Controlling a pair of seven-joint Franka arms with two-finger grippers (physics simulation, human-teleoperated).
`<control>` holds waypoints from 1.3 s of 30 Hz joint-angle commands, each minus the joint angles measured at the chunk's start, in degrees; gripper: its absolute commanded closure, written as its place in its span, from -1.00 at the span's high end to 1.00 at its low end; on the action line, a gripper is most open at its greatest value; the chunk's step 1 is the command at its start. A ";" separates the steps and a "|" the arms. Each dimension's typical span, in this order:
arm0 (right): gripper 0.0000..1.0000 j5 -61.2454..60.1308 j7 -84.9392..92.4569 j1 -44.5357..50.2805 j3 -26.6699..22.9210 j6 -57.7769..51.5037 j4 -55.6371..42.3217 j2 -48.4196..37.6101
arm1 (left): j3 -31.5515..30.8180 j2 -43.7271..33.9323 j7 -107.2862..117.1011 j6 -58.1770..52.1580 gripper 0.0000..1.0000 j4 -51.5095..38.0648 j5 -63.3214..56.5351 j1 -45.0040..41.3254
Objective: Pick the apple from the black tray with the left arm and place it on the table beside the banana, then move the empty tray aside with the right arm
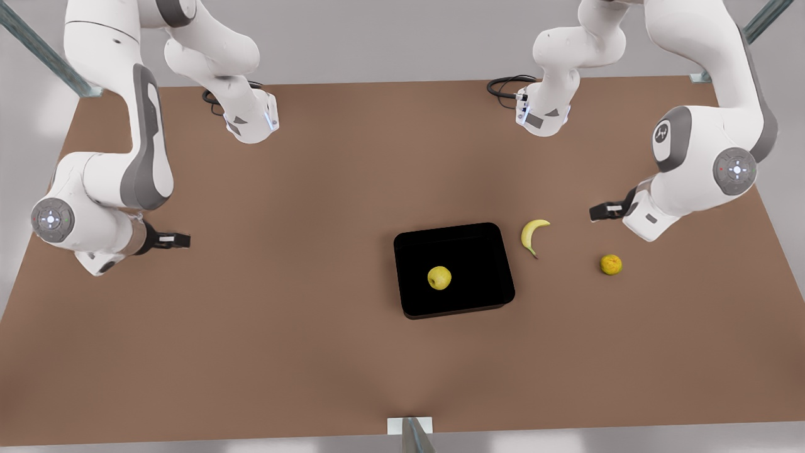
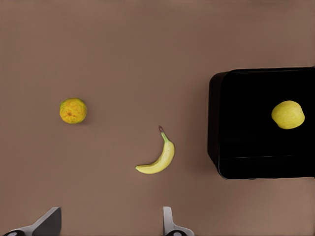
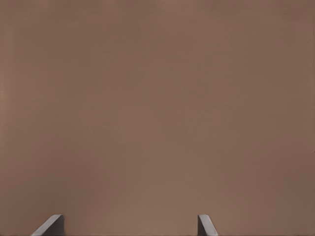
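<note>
Apple (image 1: pixel 439 277) lies in black tray (image 1: pixel 497 264); left end effector (image 2: pixel 108 223) spread over banana (image 2: pixel 158 158); right end effector (image 3: pixel 130 226) spread

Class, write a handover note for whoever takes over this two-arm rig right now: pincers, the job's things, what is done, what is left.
Left pincer: open, empty, hovering over the table near the banana, at the front view's right.
Right pincer: open, empty, waiting over bare table at the front view's left.
Apple: lying in the tray.
Banana: on the table just beside the tray. An orange fruit lies farther out.
Done: nothing.
Left: left arm lifts the apple and sets it beside the banana; right arm then moves the tray aside.
</note>
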State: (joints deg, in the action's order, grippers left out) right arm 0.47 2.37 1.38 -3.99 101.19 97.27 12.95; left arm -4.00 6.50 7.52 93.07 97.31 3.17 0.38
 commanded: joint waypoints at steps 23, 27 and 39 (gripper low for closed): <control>1.00 -0.56 -2.55 0.20 -0.23 -1.61 -25.47 14.04 | -1.89 33.67 55.33 32.00 1.00 -23.57 -8.71 -30.79; 1.00 -0.64 -2.55 -0.06 0.12 -1.61 -25.82 14.39 | -2.15 37.36 55.77 32.17 1.00 -23.22 -10.29 -32.46; 1.00 -0.29 -2.64 0.11 0.38 -1.61 -25.82 14.48 | -2.24 36.92 52.34 38.24 1.00 -13.38 -19.96 -33.52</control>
State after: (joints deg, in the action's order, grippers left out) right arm 0.20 0.04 1.53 -3.60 100.29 71.49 27.50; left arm -6.24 43.84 49.50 127.51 82.44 -15.04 -33.21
